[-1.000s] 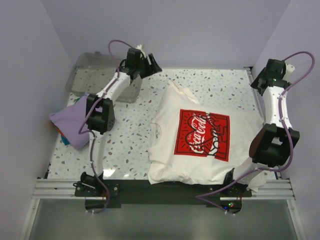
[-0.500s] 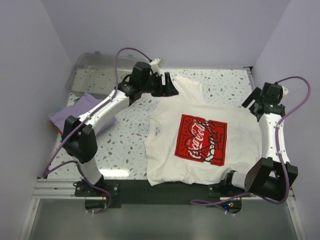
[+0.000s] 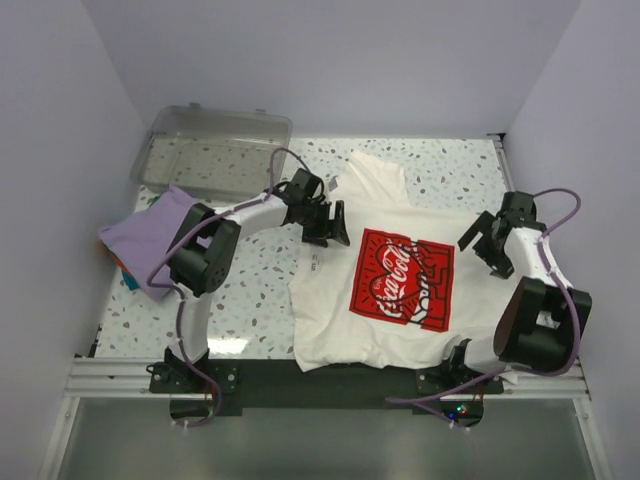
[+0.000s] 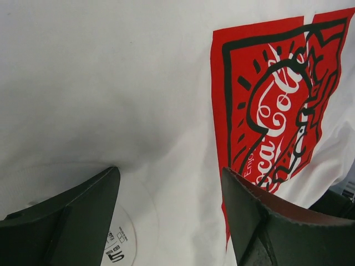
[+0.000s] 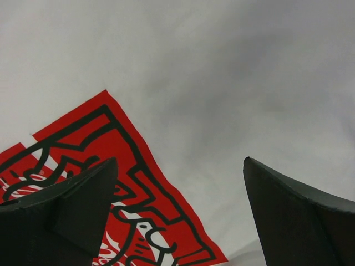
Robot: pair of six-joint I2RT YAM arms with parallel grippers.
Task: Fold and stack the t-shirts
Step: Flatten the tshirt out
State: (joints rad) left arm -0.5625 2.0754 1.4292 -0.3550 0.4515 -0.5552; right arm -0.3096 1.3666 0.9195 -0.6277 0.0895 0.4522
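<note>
The cream-white t-shirt (image 3: pixel 335 325) lies spread face up on the table, its red square logo (image 3: pixel 402 277) in the middle. One sleeve bunches toward the back. My left gripper (image 3: pixel 325 222) hovers open over the collar; in the left wrist view the gripper (image 4: pixel 169 183) straddles flat cloth, with the neck label (image 4: pixel 113 246) beside its left finger. My right gripper (image 3: pixel 487 243) stands open over the shirt's right side. In the right wrist view that gripper (image 5: pixel 180 166) has flat cloth and the logo's corner (image 5: pixel 111 144) between its fingers. The lavender t-shirt (image 3: pixel 150 240) lies crumpled at the table's left edge.
A clear plastic bin (image 3: pixel 215 150) stands at the back left corner. The speckled table (image 3: pixel 255 285) shows between the two shirts. Something orange and blue (image 3: pixel 127 275) peeks from under the lavender shirt. Walls close in on both sides.
Both arms came down from the back and sides to the cream shirt: the left gripper from near the bin to the collar, the right inward to the shirt's right side. The shirt now lies flatter.
</note>
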